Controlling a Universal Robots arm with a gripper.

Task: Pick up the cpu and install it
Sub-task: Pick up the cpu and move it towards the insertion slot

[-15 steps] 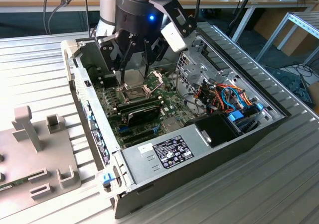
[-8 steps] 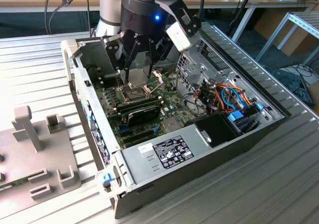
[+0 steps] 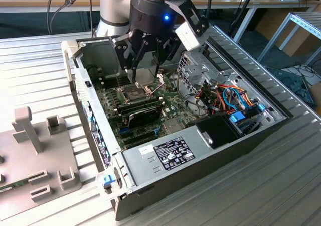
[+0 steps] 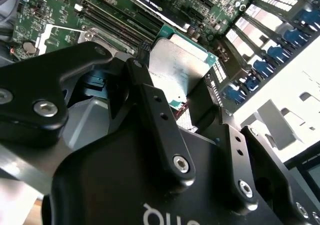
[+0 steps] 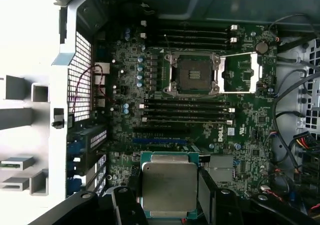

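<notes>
The end effector (image 5: 169, 200) grasps the cpu (image 5: 169, 185) flat between its fingers (image 5: 206, 192), above the motherboard (image 5: 250, 130); the open socket (image 5: 192, 74) lies well apart, beyond the memory slots (image 5: 187, 112).

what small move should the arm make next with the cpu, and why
Probably ease the cpu sideways a little toward the open socket, keeping it level. The gripper is shut on the chip's edges. In the first wrist view the chip hangs well apart from the socket, clear of the motherboard, and the socket frame is swung open, leaving the socket bare.
</notes>
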